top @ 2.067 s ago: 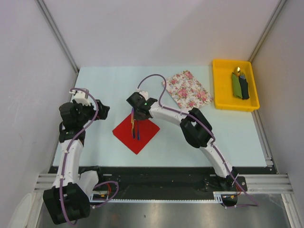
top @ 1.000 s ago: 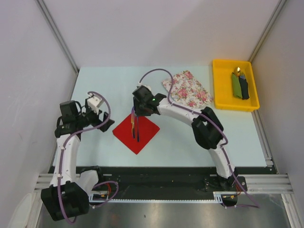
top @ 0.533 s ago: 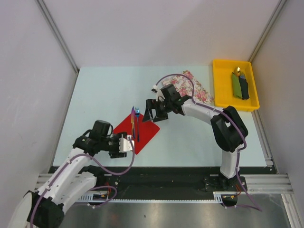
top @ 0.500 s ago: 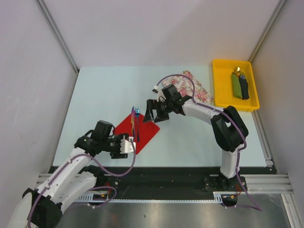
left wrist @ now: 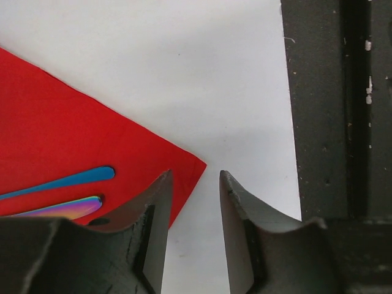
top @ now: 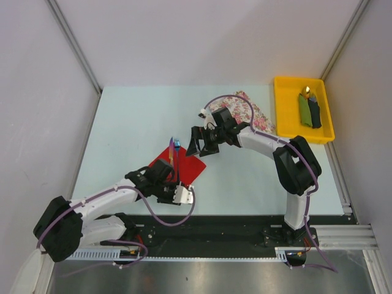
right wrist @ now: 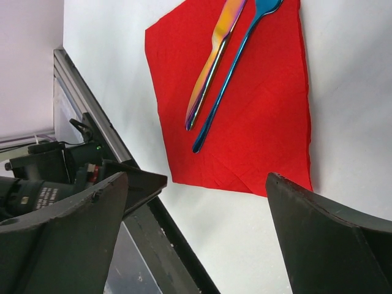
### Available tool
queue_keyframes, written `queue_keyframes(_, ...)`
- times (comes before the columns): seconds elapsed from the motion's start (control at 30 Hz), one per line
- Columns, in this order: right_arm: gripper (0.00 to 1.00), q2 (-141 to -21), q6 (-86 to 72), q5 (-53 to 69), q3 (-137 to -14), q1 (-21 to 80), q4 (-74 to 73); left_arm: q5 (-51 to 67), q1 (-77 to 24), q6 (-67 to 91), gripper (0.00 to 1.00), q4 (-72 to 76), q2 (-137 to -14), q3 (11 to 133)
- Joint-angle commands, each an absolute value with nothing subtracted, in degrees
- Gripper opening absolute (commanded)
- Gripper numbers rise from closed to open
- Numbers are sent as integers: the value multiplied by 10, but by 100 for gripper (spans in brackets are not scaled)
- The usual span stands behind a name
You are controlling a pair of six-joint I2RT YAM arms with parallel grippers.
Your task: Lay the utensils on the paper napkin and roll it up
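Observation:
The red paper napkin [top: 191, 166] lies like a diamond on the pale table, its near half hidden under my left arm. Two utensils lie on it side by side, a blue one [right wrist: 236, 67] and a pink-gold one [right wrist: 211, 67]; their handle ends [left wrist: 73, 179] show in the left wrist view. My left gripper [left wrist: 195, 179] is low at the napkin's near corner [left wrist: 197, 165]. Its jaws stand a narrow gap apart with the napkin's corner between them, and the left finger [left wrist: 156, 208] overlaps the napkin's edge. My right gripper [top: 199, 142] hovers wide open and empty at the napkin's far right.
A floral cloth [top: 248, 116] lies at the back right, under the right arm. Beyond it a yellow tray [top: 280, 110] holds green and dark rolls [top: 310, 109]. The black front rail [left wrist: 343, 122] runs just beside the left gripper.
My left arm swung from the table's left side down to the napkin's near corner, its jaws narrowing. My right gripper opened wide and pulled back to the right off the utensils.

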State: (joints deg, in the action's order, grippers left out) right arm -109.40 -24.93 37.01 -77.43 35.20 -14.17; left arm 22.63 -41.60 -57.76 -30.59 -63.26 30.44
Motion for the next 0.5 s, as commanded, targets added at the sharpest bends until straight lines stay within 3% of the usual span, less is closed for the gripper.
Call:
queue_keyframes(0.0, 99, -1097, -255, 389, -776, 345, -119, 213, -424, -570, 39, -258, -656, 293)
queue_keyframes(0.3, 98, -1102, -258, 388, -773, 340, -117, 207, -425, -585, 33, -229, -702, 280)
queue_keyframes(0.47, 96, -1102, -259, 390, -773, 338, -117, 205, -425, -597, 13, -232, -722, 281)
